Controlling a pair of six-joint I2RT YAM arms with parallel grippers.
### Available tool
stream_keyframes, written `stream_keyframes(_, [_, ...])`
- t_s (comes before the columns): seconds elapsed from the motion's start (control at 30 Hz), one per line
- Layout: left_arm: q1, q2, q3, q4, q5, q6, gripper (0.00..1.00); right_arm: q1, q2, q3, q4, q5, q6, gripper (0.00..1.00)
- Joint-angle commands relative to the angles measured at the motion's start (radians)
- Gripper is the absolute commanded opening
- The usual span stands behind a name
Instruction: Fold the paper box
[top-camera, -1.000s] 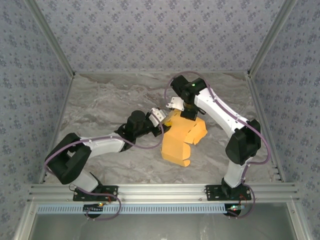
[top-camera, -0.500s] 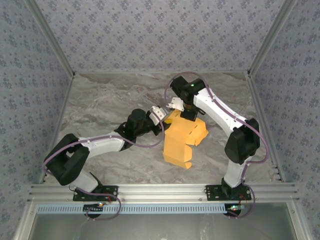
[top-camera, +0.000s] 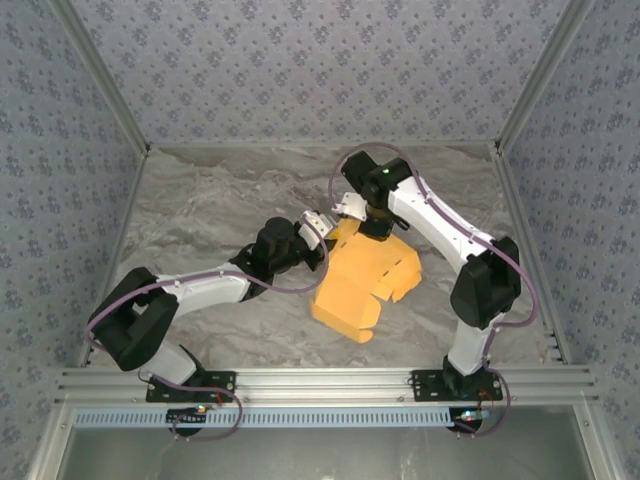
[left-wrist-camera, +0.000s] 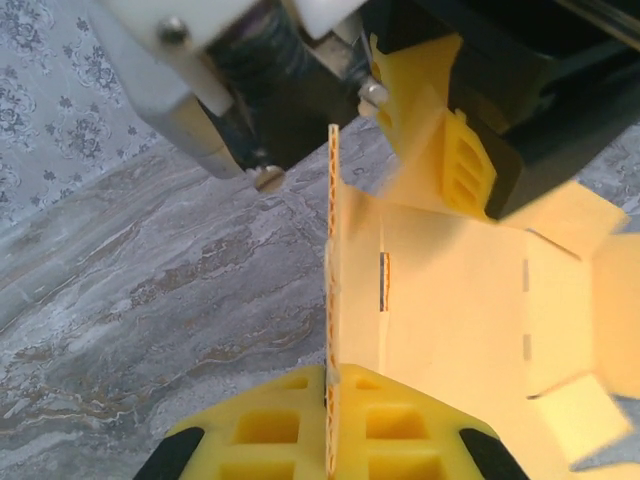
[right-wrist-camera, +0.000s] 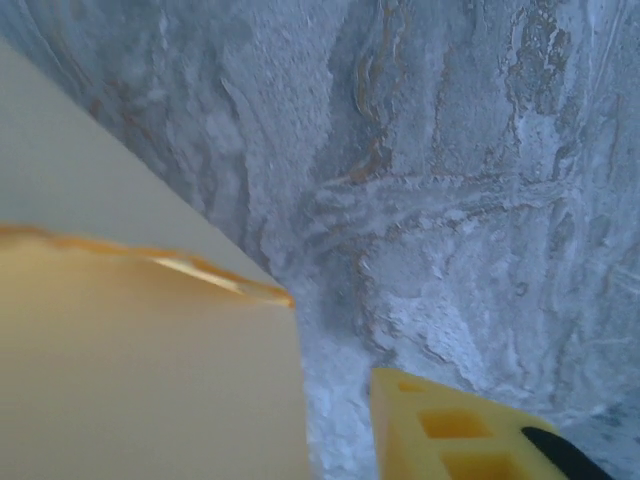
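I see left fingers (left-wrist-camera: 265, 432) pinching an upright flap of the paper box (top-camera: 360, 285), box held up above the surface (top-camera: 200, 220) between both arms, right fingers (right-wrist-camera: 440, 425) at its far edge, their state I cannot tell

No words, numbers, labels or signs are showing that can be read.
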Motion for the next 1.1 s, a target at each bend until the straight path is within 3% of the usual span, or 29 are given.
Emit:
stream_keyframes(0.0, [0.006, -0.003, -0.021, 0.069, -0.023, -0.041, 0.0, -0.018, -0.085, -0.053, 0.07, -0.134, -0.021, 0.39])
stream_keyframes(0.13, [0.063, 0.016, -0.06, 0.127, 0.039, -0.135, 0.0, -0.07, -0.165, -0.14, 0.171, -0.236, -0.001, 0.41])
stream_keyframes(0.3, [0.143, 0.052, -0.116, 0.228, 0.111, -0.258, 0.0, -0.133, -0.322, -0.331, 0.321, -0.506, -0.039, 0.46])
stream_keyframes(0.5, [0.215, 0.124, -0.203, 0.416, 0.169, -0.394, 0.0, -0.209, -0.341, -0.386, 0.406, -0.557, 0.032, 0.49])
stream_keyframes(0.6, [0.25, 0.162, -0.242, 0.501, 0.162, -0.478, 0.0, -0.229, -0.367, -0.46, 0.667, -0.473, 0.342, 0.49])
stream_keyframes(0.7, [0.282, 0.187, -0.27, 0.553, 0.139, -0.558, 0.0, -0.248, -0.39, -0.535, 0.801, -0.481, 0.6, 0.52])
stream_keyframes(0.8, [0.293, 0.209, -0.284, 0.573, 0.115, -0.602, 0.0, -0.202, -0.408, -0.596, 0.87, -0.543, 0.592, 0.58])
stream_keyframes(0.9, [0.307, 0.224, -0.295, 0.597, 0.078, -0.688, 0.0, -0.077, -0.412, -0.618, 0.882, -0.388, 0.537, 0.57])
stream_keyframes(1.0, [0.312, 0.231, -0.296, 0.621, 0.079, -0.746, 0.0, 0.031, -0.401, -0.667, 0.979, -0.243, 0.692, 0.53])
stream_keyframes(1.07, [0.312, 0.234, -0.296, 0.631, 0.078, -0.757, 0.0, 0.076, -0.374, -0.711, 1.073, -0.258, 0.812, 0.53])
